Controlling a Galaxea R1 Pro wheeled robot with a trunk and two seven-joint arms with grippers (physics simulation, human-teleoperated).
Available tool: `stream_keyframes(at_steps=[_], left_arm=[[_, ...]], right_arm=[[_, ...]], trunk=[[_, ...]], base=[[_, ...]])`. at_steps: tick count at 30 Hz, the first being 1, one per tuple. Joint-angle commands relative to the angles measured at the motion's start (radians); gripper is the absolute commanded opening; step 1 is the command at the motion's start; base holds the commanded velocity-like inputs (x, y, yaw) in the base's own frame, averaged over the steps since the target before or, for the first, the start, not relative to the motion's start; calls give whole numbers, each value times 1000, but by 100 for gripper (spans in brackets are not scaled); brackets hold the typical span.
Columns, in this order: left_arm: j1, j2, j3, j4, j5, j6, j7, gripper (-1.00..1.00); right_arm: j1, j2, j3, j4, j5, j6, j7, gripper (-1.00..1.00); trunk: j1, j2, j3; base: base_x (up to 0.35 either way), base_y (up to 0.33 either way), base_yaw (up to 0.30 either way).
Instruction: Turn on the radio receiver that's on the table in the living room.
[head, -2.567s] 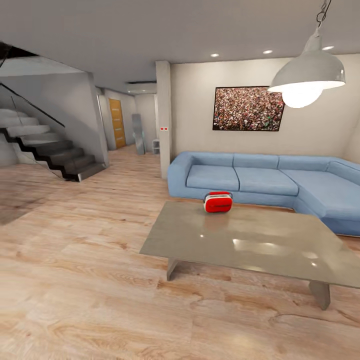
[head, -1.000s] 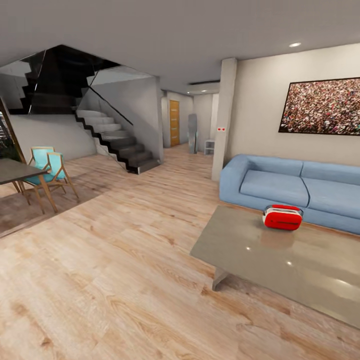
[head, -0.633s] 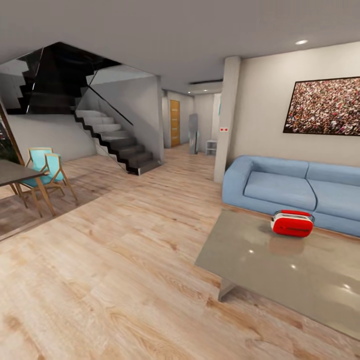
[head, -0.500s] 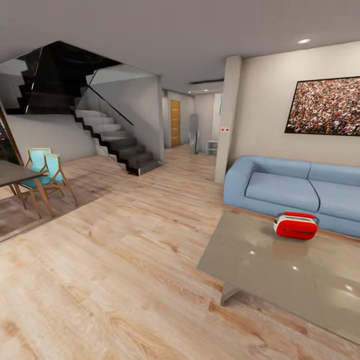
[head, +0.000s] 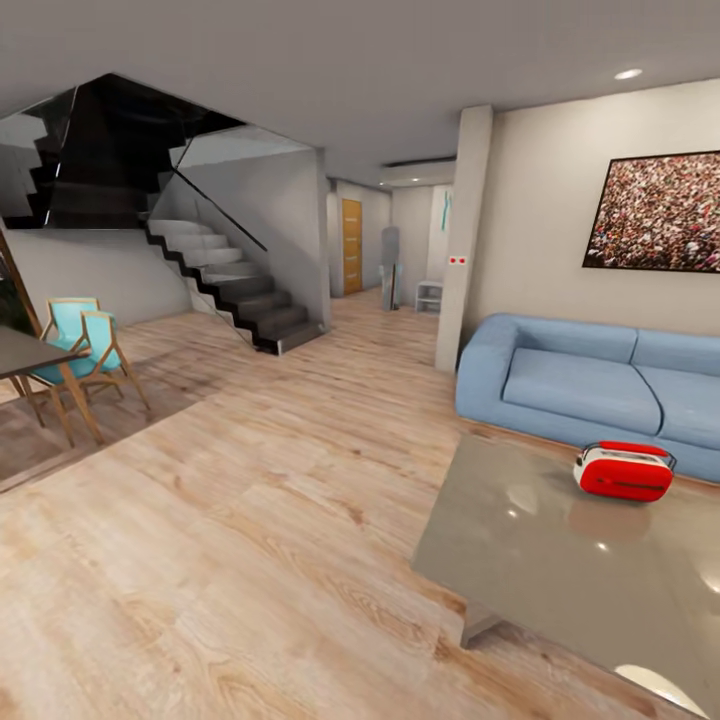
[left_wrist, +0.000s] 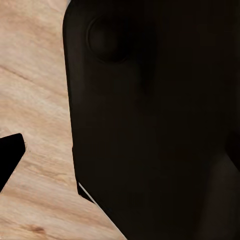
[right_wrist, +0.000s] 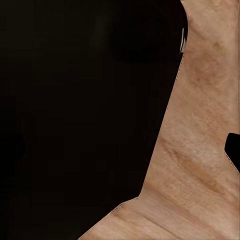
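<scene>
The red radio receiver (head: 625, 472) with white trim and a thin top handle stands on the far side of the low grey-beige table (head: 545, 570), at the right of the head view. It sits near the table edge that faces the blue sofa (head: 585, 378). In the left wrist view a dark fingertip (left_wrist: 9, 157) pokes in over the wood floor, beside a large dark body part (left_wrist: 150, 120). The right wrist view likewise shows a dark fingertip (right_wrist: 233, 150) at its edge over the floor. Neither view shows how the jaws stand.
Light wood floor (head: 230, 540) spreads wide to the left of the table. A dark staircase (head: 235, 290) rises at the back left, with teal chairs (head: 80, 345) and a dining table corner (head: 20, 352) at the far left. A pillar (head: 465, 240) stands behind the sofa's end.
The camera has moved: the whole picture has slid, so the radio, table and sofa now lie further right and look nearer. The radio stays where it was on the table.
</scene>
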Motion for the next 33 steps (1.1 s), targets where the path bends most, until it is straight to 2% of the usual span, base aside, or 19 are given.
stream_keyframes(at_steps=[1,26,33], left_arm=[[0,0,0,0,0,0,0,100],[0,0,0,0,-6,0,0,100],[0,0,0,0,-6,0,0,100]], right_arm=[[0,0,0,0,0,0,0,100],[3,1,0,0,-7,0,-10,100],[3,1,0,0,9,0,-9,100]], trunk=[[0,0,0],[0,0,0],[0,0,-4]], base=[[316,117,0],[316,117,1],[316,116,175]])
